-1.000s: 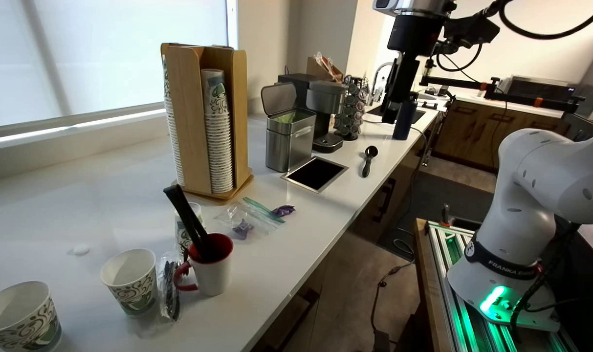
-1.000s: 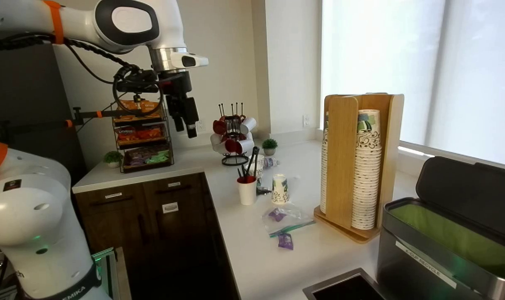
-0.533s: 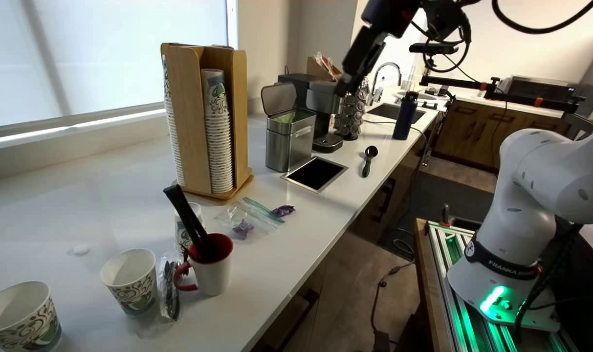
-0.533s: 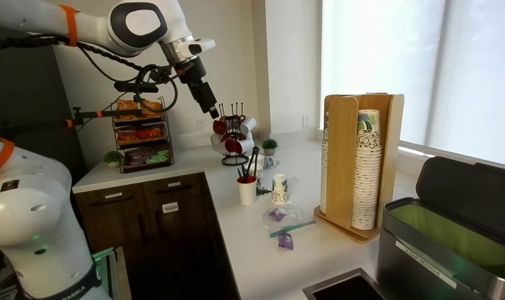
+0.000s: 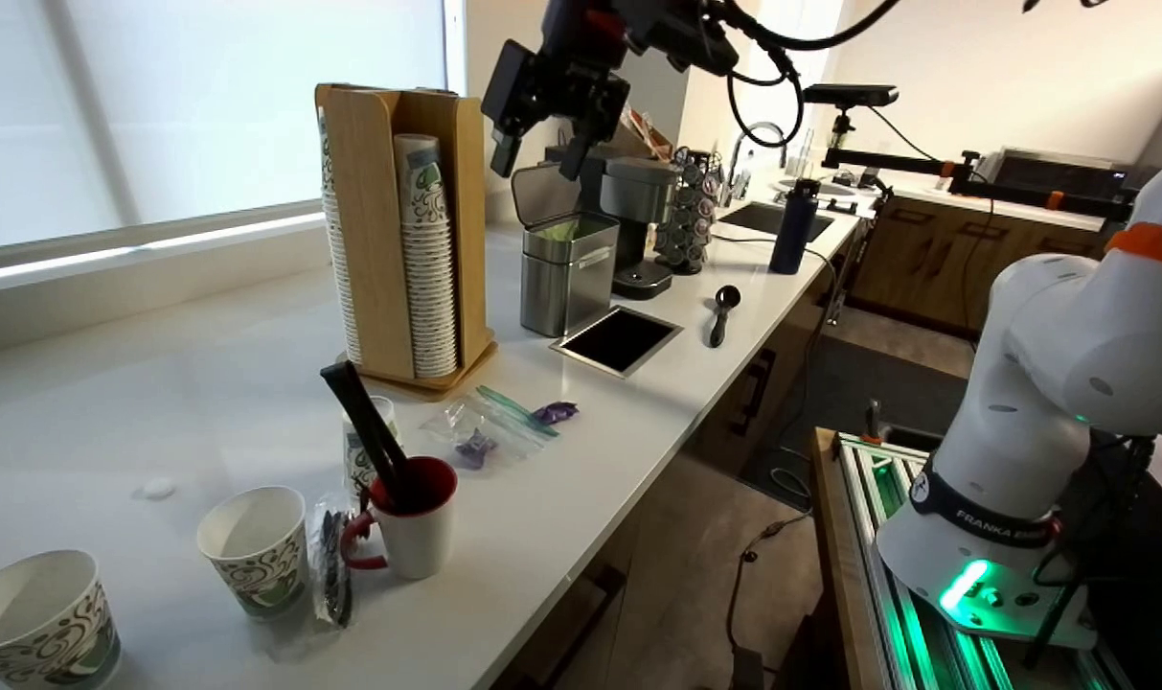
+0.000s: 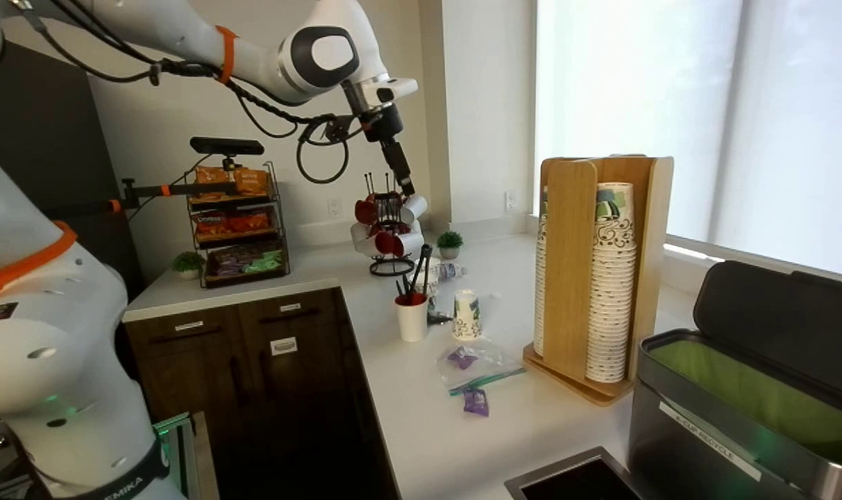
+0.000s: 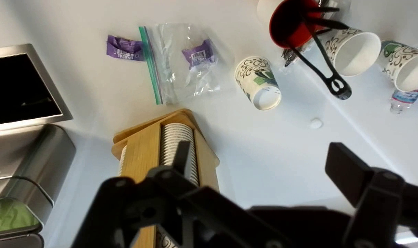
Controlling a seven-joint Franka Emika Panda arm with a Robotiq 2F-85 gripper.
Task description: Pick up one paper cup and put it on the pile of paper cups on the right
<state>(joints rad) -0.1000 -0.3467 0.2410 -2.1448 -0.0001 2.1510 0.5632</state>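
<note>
The gripper [image 5: 540, 161] hangs over the counter [image 5: 255, 402], jaws spread wide; on the counter I see the pile of paper cups [image 6: 609, 316] standing in a light-wood rack [image 6: 570, 264], and an upside-down patterned paper cup [image 6: 467, 314] just beside a zip bag [image 7: 172, 44]; the steel bin [image 6: 691, 469] by the rack reads K-CUP RECYCLE; FRANKA marks the arm's base [image 5: 997, 546]; farther off, a snack bag [image 6: 211, 222] says Doritos.

"K-CUP RECYCLE" on the bin [image 6: 726, 423]; "FRANKA EMIKA" on the arm's base [image 5: 994, 546]; "Doritos" on a red bag [image 6: 211, 223].
</note>
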